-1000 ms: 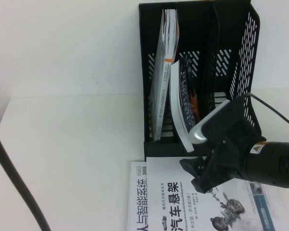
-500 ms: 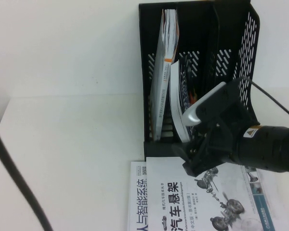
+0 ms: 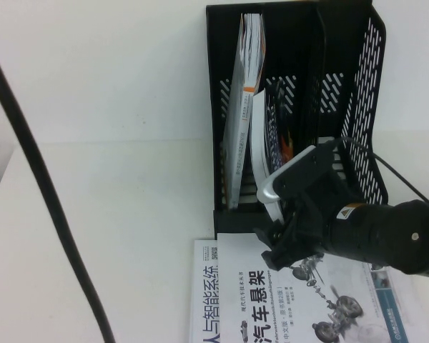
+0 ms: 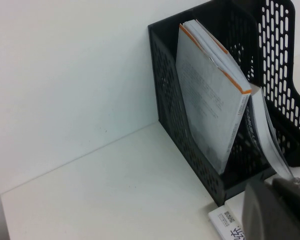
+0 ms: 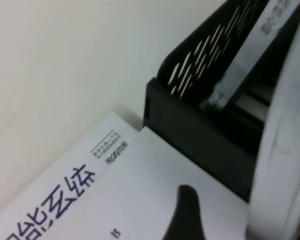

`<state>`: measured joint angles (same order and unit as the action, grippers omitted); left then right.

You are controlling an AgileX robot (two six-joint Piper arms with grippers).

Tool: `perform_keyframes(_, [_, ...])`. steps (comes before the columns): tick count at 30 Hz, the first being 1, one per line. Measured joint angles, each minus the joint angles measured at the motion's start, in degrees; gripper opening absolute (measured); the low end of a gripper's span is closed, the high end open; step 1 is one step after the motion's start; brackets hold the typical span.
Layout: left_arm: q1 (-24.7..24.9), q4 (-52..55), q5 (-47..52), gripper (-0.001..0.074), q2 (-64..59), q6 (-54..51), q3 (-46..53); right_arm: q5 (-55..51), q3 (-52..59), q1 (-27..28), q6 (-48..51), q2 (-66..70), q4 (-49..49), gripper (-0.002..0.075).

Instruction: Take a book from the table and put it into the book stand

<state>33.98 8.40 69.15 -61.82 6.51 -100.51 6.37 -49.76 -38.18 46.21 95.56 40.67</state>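
The navy book (image 3: 282,143) stands tilted inside the black book stand (image 3: 365,86), its white page block facing the front. It leans on a white book with an orange-edged spine (image 3: 243,121). My right gripper (image 3: 268,249) is open at the stand's front edge, just below the book's lower corner, over a flat white book. In the right wrist view one dark finger (image 5: 185,212) hangs beside the page block (image 5: 282,150) with a gap between. The left wrist view shows the navy book's cover (image 4: 250,125) and the stand (image 4: 165,75). My left gripper (image 4: 275,210) is a grey blur there.
A white book with car-suspension drawings (image 3: 293,300) lies flat on the white table (image 3: 114,214) against the stand's front. A black cable (image 3: 43,179) crosses the left side of the table. The stand's right slot (image 3: 343,107) holds nothing.
My right gripper has moved left and closer to the stand's front, beside the navy book's lower corner. The black cable on the left has swung upward. The books have not shifted.
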Motion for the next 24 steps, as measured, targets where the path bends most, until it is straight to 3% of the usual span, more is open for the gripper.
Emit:
perform_keyframes(8, [0.0,0.2,-0.4,-0.0002,0.0,-0.1,0.0,1.7,0.0,-1.2,-3.7,0.8,0.9,0.0478])
perform_keyframes(13, [0.0,0.3,-0.9,-0.0002,0.0,-0.1,0.0,6.4,0.0,-1.7,-4.0,0.8,2.0,0.03])
perform_keyframes(24, [0.0,0.3,-1.3,-0.0002,0.0,-0.1,0.0,11.5,0.0,-2.3,-3.3,0.7,2.3,0.0277])
